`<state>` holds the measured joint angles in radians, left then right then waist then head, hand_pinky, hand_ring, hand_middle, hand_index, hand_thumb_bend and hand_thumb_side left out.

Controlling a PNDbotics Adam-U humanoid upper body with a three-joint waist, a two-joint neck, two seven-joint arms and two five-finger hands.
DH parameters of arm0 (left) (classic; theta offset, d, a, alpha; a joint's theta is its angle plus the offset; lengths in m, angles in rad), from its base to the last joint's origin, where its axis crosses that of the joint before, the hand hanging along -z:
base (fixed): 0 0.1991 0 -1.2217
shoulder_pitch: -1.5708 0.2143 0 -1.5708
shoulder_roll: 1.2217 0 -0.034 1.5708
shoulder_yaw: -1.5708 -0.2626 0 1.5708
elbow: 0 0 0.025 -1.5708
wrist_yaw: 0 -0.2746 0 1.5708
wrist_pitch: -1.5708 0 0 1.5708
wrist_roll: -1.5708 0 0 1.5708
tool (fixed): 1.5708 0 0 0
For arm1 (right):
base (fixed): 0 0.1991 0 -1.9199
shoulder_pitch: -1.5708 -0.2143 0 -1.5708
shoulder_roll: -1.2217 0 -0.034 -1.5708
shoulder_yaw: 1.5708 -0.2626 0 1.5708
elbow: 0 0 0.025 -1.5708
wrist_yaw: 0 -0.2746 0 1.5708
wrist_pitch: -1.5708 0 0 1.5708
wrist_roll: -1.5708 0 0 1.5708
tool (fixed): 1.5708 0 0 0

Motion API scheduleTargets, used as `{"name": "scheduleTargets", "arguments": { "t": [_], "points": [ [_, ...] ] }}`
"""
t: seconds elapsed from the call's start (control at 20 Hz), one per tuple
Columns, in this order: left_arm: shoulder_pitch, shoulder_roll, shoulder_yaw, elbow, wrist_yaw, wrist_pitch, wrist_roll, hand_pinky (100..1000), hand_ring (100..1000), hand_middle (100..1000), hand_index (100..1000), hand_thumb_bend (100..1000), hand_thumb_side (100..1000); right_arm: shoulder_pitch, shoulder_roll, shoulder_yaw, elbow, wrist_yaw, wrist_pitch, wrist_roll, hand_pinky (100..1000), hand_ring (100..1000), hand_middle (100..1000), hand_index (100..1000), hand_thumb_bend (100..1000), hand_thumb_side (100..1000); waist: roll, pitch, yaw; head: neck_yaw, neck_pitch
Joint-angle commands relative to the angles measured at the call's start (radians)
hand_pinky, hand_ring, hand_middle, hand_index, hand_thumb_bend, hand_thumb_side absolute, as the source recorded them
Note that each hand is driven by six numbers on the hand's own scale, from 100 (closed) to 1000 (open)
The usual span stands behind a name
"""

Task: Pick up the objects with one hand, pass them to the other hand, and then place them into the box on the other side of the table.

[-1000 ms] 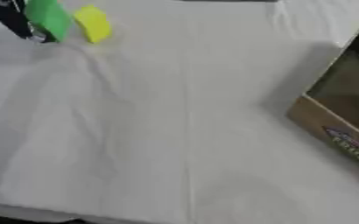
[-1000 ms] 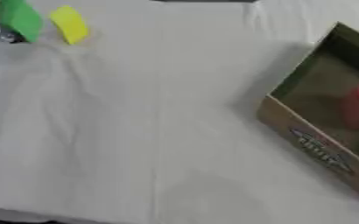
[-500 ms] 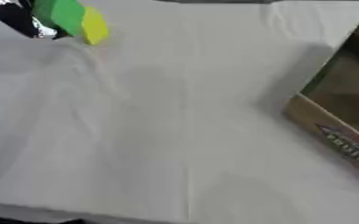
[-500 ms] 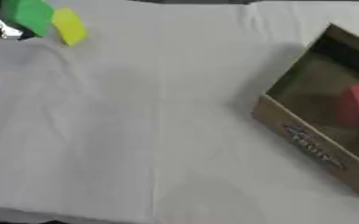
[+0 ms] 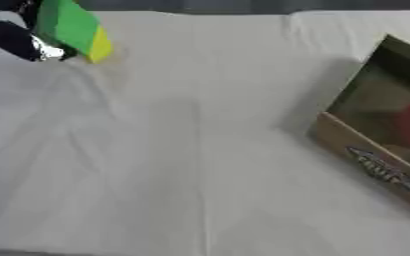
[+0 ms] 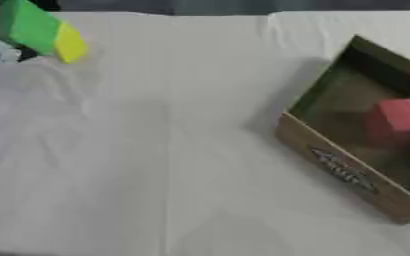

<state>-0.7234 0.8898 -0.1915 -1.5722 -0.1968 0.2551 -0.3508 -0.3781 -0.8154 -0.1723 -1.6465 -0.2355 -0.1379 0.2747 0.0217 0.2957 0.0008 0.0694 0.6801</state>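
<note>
My left hand (image 5: 18, 39), black with silver parts, is at the top left corner with its fingers curled round a green block (image 5: 66, 22). The green block is tilted and covers most of a yellow block (image 5: 101, 48) that lies on the white cloth just right of it. At the right edge stands an open cardboard box (image 6: 340, 170), turned at an angle, with a red block (image 6: 399, 117) inside. My right hand shows in neither view.
A white cloth (image 5: 191, 150) with soft creases covers the table between the blocks and the box. The table's far edge runs along the top of both views, with a dark strip behind it.
The green block has moved right and up in my left hand and now overlaps the yellow block. The view has shifted a little, so the box sits differently in the picture.
</note>
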Motion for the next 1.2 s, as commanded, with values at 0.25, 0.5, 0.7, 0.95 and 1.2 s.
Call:
{"name": "scheduleTargets", "arguments": {
  "t": [0.25,0.5,0.7,0.95,1.2],
  "points": [
    [0.031,-0.013,-0.016,-0.099,0.068,0.036,0.111,511,454,409,627,100,100,-0.01,-0.047,-0.02,-0.025,-0.019,0.002,-0.012,1000,711,733,829,100,671,-0.02,-0.046,0.002,-0.019,-0.02],
    [0.055,-0.048,-0.04,-0.173,0.106,0.063,0.207,504,439,394,620,100,100,-0.01,-0.047,-0.022,-0.027,-0.026,0.002,-0.016,1000,710,734,829,100,669,-0.024,-0.047,0.004,-0.039,-0.012],
    [0.08,-0.077,-0.052,-0.231,0.126,0.075,0.291,498,434,388,616,100,100,-0.01,-0.048,-0.022,-0.03,-0.029,0.001,-0.016,1000,710,734,829,100,666,-0.026,-0.048,0.003,-0.038,-0.008],
    [0.101,-0.109,-0.063,-0.275,0.125,0.073,0.359,494,429,383,612,100,100,-0.01,-0.05,-0.022,-0.035,-0.033,0.0,-0.018,1000,710,734,829,100,662,-0.026,-0.048,0.002,-0.038,-0.004],
    [0.112,-0.143,-0.069,-0.303,0.124,0.058,0.413,490,428,381,610,100,100,-0.01,-0.05,-0.022,-0.04,-0.035,0.001,-0.017,1000,710,734,829,100,662,-0.026,-0.049,0.003,-0.044,0.001]
  ]
}}
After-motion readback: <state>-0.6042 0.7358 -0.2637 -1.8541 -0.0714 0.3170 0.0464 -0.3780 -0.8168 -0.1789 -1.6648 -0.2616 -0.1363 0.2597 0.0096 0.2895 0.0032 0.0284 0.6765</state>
